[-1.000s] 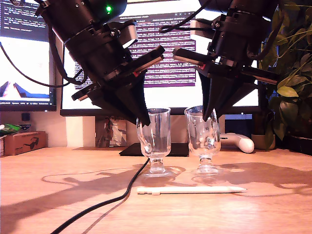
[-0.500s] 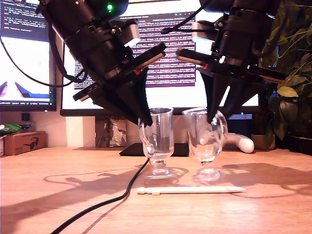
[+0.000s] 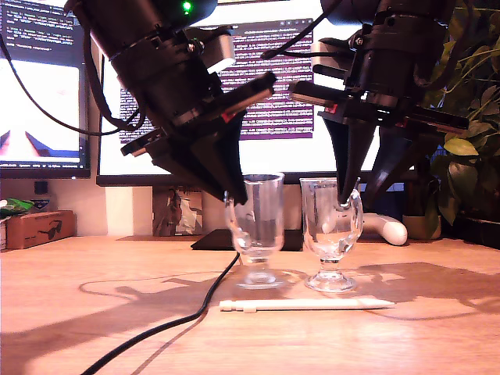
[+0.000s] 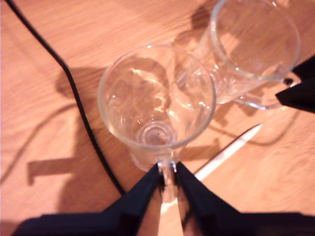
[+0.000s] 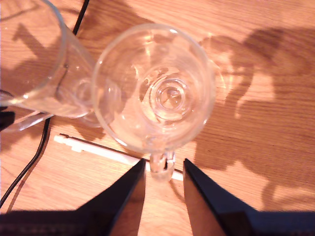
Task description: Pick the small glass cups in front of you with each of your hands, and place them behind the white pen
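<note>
Both grippers: my first gripper point(image 4: 167, 172) pinches one clear stemmed glass mug's point(image 4: 156, 101) handle, my second gripper point(image 5: 162, 169) straddles its mug point(image 5: 153, 88) unclamped; mugs could collide.

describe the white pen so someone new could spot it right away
Start at the wooden desk before the monitors and find the two glass mugs. The white pen lies flat just in front of their feet. It is slim, straight and white, unlike the curving black cable beside it.

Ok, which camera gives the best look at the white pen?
The exterior view: the white pen lies whole and unobstructed on the table in front of both glass cups. The first wrist view shows only a blurred tip portion; the second wrist view shows one end, the rest hidden behind the cup and gripper.
</note>
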Motion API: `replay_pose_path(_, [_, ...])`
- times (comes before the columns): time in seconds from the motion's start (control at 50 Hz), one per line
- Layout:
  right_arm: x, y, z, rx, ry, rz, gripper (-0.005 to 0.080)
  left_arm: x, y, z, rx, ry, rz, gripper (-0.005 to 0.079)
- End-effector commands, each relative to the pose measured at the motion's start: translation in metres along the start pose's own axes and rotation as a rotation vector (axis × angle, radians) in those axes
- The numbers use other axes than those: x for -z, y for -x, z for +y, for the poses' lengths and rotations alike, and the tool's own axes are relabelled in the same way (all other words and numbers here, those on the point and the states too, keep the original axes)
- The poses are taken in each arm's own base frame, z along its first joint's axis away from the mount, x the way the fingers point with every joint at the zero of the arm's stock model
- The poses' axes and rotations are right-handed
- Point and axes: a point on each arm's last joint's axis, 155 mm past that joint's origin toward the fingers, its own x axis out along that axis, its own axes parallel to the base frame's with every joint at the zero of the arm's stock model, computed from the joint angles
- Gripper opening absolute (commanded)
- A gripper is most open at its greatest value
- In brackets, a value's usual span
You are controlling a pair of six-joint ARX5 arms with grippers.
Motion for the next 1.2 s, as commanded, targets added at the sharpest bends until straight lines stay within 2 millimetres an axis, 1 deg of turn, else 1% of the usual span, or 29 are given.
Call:
replay_pose_path(0.0, [-0.009,0.012,0.008,-0.025,0.014,-0.040,0.0218,-0.008,0.000,0.002,-0.008,-0.006,-0.022,0.0029])
replay_pose_path(0.2, [-0.014,0.029,0.010,-0.041,0.018,-0.089,0.0218,0.005,-0.015,0.006,-0.023,0.000,0.030,0.0029])
replay_pose_path(0.32, [-0.019,0.042,0.012,-0.051,0.023,-0.124,0.0218,0.004,-0.018,0.006,-0.020,0.005,0.025,0.0032])
replay_pose_path(0.36, [-0.020,0.047,0.012,-0.054,0.027,-0.134,0.0218,0.002,-0.018,0.005,-0.017,0.003,0.019,0.0056])
replay_pose_path(0.44, [-0.024,0.055,0.011,-0.057,0.026,-0.153,0.0218,0.003,-0.019,0.001,-0.010,-0.002,0.021,0.0128])
replay_pose_path(0.48, [-0.025,0.058,0.011,-0.058,0.024,-0.160,0.0218,0.005,-0.019,0.001,-0.008,-0.002,0.027,0.0146])
replay_pose_path(0.62, [-0.031,0.067,0.008,-0.061,0.017,-0.187,0.0218,0.010,-0.018,0.002,-0.011,-0.001,0.046,0.0149])
replay_pose_path(0.76, [-0.034,0.070,0.007,-0.060,0.014,-0.195,0.0220,0.013,-0.018,-0.009,0.032,-0.005,0.060,0.0155])
replay_pose_path(0.86, [-0.033,0.070,0.007,-0.058,0.015,-0.190,0.0220,0.017,-0.016,-0.014,0.053,-0.009,0.076,0.0187])
replay_pose_path(0.94, [-0.031,0.071,0.006,-0.057,0.015,-0.187,0.0220,0.019,-0.013,-0.016,0.060,-0.008,0.086,0.0191])
replay_pose_path(1.18, [-0.032,0.077,0.007,-0.062,0.016,-0.205,0.0220,0.008,0.006,-0.019,0.070,-0.013,0.038,0.0191])
